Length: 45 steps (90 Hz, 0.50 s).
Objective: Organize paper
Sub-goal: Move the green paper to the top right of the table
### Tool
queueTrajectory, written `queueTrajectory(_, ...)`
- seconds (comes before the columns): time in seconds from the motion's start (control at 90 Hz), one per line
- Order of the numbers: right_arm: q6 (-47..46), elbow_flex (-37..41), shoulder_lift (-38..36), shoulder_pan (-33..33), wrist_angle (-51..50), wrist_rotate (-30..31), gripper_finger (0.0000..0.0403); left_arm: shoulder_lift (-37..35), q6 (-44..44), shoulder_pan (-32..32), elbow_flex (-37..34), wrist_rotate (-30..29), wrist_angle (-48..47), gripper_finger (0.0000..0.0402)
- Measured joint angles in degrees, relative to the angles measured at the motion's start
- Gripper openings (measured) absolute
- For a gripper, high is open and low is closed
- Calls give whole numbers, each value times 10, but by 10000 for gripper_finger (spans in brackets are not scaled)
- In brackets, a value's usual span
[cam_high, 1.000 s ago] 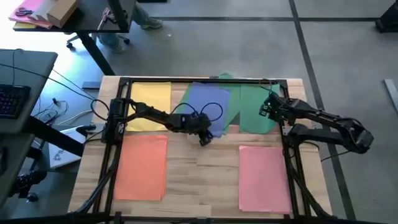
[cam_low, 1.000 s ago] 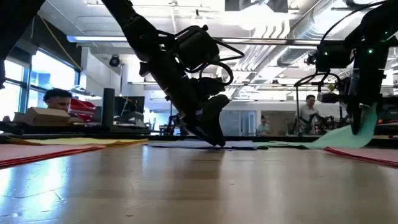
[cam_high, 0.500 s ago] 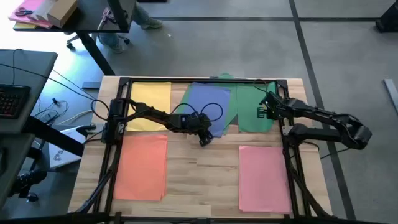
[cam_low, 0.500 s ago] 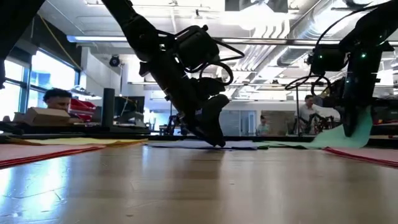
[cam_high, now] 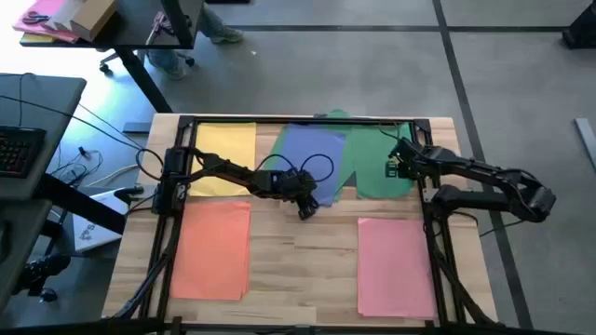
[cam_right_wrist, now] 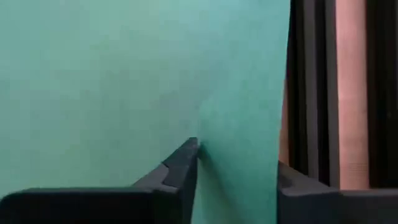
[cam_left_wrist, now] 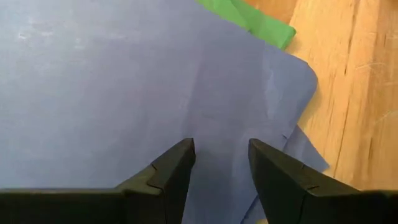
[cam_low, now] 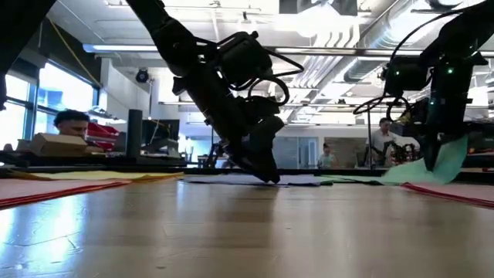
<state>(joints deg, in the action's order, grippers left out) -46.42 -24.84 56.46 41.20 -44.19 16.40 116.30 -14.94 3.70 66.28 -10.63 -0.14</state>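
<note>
1. Change: the right gripper (cam_high: 399,160) has shifted slightly toward table centre over the last second, dragging the green sheet (cam_high: 377,160) with it. In the low view the lifted green edge (cam_low: 432,164) now sits further in from the table side than it did.
2. Right jaws: pinching the green sheet. In the right wrist view the paper (cam_right_wrist: 124,81) runs up between the two fingers (cam_right_wrist: 180,168), one on either side of it.
3. Left gripper (cam_high: 305,207): no visible change. Tips are down on the near edge of the blue sheet (cam_high: 310,158), pinning it. Jaws spread a little, nothing between them; the left wrist view shows the blue sheet (cam_left_wrist: 93,81) flat under the fingers (cam_left_wrist: 171,171).
4. My read: blue held in place while green gets pulled into line beside it. Green still sits skewed, so the step isn't done.
5. Count on the table (cam_high: 298,251): 1 yellow sheet (cam_high: 223,156) far left, 1 blue far centre, 1 green far right, 1 orange stack (cam_high: 212,249) near left, 1 pink stack (cam_high: 395,265) near right.
6. A second green bit (cam_high: 333,116) pokes out beyond the blue sheet; can't tell whether it's a separate sheet. Blue also looks layered at its corner in the left wrist view.
</note>
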Motion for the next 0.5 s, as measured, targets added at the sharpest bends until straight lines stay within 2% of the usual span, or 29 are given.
queueTrajectory(0.133, 51, -12, -20, -3, -5, -3, 162, 0, 0, 0, 0, 0, 0, 145)
queueTrajectory(0.278, 53, -35, -38, -9, -38, 39, 204, 0, 0, 0, 0, 0, 0, 145)
queueTrajectory(0.356, 31, -39, -37, -7, -65, 65, 214, 0, 0, 0, 0, 0, 0, 145)
queueTrajectory(0.5, 34, -39, -36, -8, -60, 63, 218, 0, 0, 0, 0, 1, 1, 145)
